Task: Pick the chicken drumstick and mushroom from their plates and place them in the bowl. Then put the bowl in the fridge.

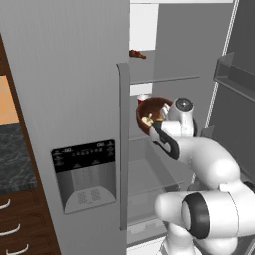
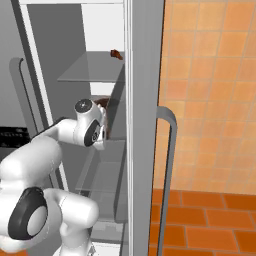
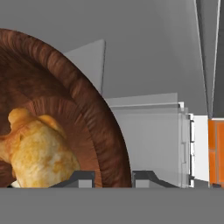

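We carry the deep dark-brown wooden bowl (image 1: pixel 151 113), golden fried drumstick (image 3: pixel 37 153) inside, into the open grey steel fridge (image 1: pixel 64 99), gripper (image 3: pixel 113 178) pinching its rim at three o'clock; next, set it level on a shelf.

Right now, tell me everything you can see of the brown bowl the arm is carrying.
The bowl is round, deep and dark brown with a ridged, wood-like grain, lighter inside. It is tilted so its opening faces the left base camera, held up inside the open fridge above a glass shelf. The tool is shut on its rim, one fingertip inside, one outside. The golden drumstick lies in it, with a pale scrap, perhaps the mushroom, barely showing beneath.
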